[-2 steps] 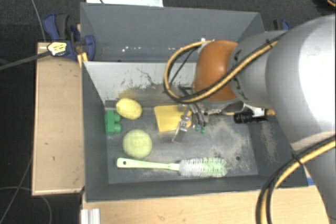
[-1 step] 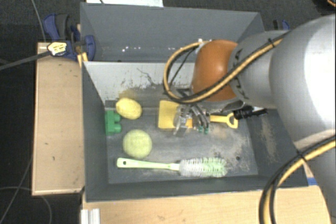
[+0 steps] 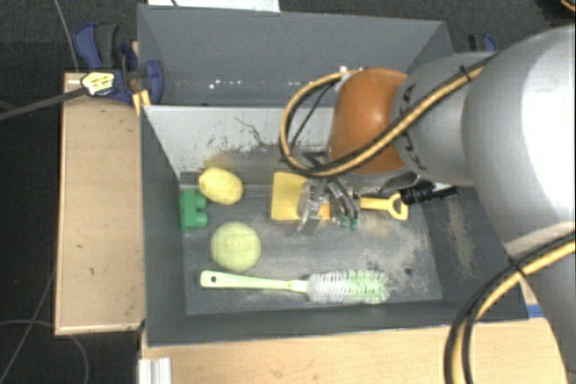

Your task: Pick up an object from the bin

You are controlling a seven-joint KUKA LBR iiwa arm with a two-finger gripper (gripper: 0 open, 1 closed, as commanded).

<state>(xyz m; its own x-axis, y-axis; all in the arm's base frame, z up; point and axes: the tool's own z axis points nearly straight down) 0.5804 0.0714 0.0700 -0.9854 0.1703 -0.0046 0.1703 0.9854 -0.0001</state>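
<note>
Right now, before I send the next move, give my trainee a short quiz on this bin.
1. True or false: the brush lies below the ball, along the lower wall of the bin.
2. Which lies nearest the gripper? A) brush B) yellow flat block C) ball
3. What colour is the small block at the left end?
Key: 1 true; 2 B; 3 green.
</note>
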